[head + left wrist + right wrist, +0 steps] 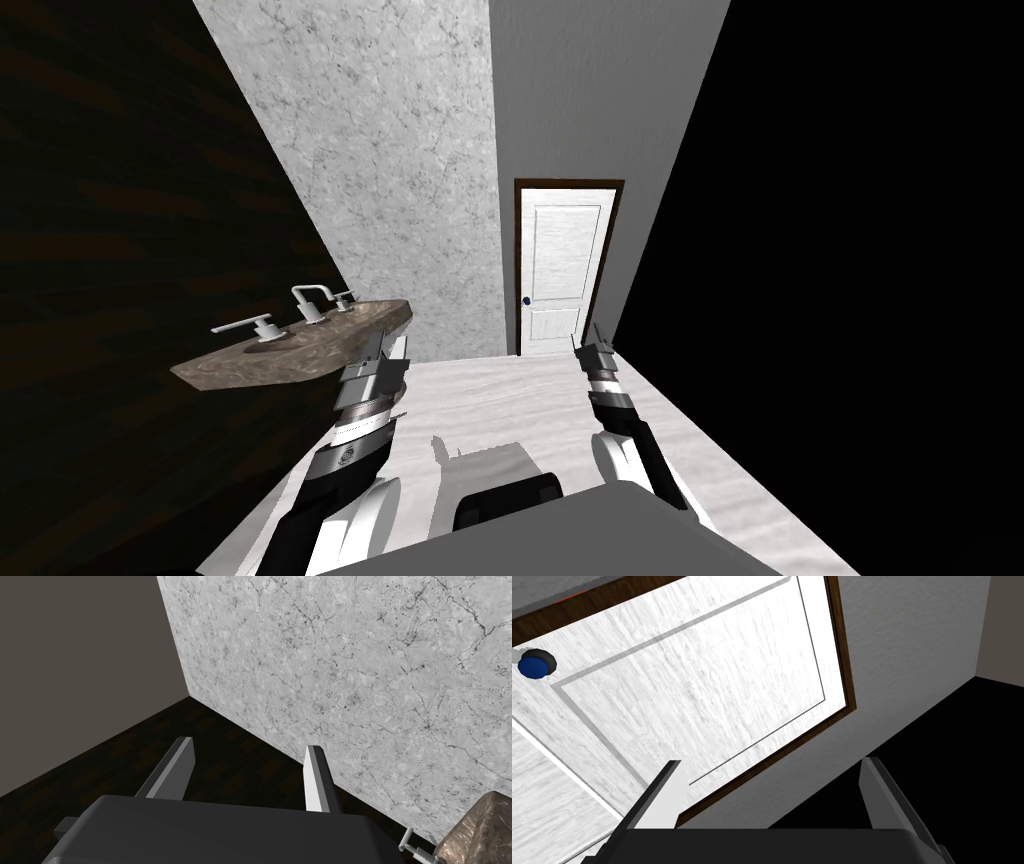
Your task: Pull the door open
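The white door (560, 265) sits shut at the far end of the floor, well ahead of me. My right gripper (770, 762) faces its panel with fingers spread and empty, and my left gripper (250, 744) is likewise spread, near the counter (300, 350). I judge I should roll closer, then centre the right fingers around the small blue knob (534, 665) on the door's edge before closing and pulling; I can read no writing.
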